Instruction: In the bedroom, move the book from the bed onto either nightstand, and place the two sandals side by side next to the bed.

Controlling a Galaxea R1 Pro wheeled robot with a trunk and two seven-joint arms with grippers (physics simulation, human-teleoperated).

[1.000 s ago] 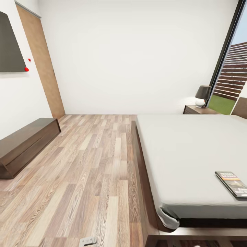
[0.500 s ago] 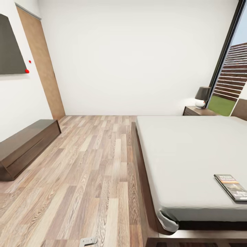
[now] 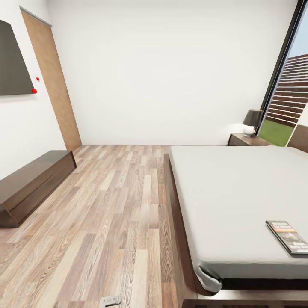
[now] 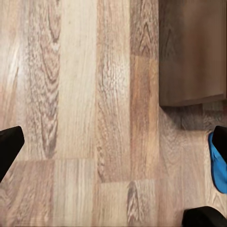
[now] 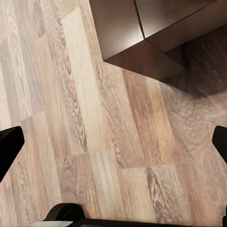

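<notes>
From our head camera we look across the bedroom's wood-plank floor [image 3: 111, 205], a broad open strip running from us to the far white wall, with the bed [image 3: 239, 201] bordering it along one side and a long low dark cabinet [image 3: 30, 184] against the wall on the side opposite the bed. The bed's pale mattress overhangs a dark wooden platform frame whose long edge meets the open floor in a straight line, and the mattress corner nearest us droops over that frame. Beyond the bed's far end stands the nightstand [image 3: 246, 140], carrying a small lamp [image 3: 251, 121] with a dark shade, and just past it rises the tall dark-framed window [image 3: 284, 77]. A wooden door [image 3: 53, 81] sits in the far corner beyond the cabinet, with a dark panel [image 3: 13, 62] on the wall above the cabinet. The book [image 3: 287, 237] lies flat on the mattress near the bed's foot, far from the nightstand, close to the mattress edge nearest us. Our left wrist camera adds what the head camera lacks: one blue sandal [image 4: 218, 163] lying on the floor close to a dark wooden corner. Our left gripper [image 4: 111, 182] and right gripper [image 5: 116, 151] both hang above bare planks with dark fingertips spread wide at the frame edges, jaws released and grasping nothing; the right one sits near a dark furniture corner [image 5: 151, 42].
</notes>
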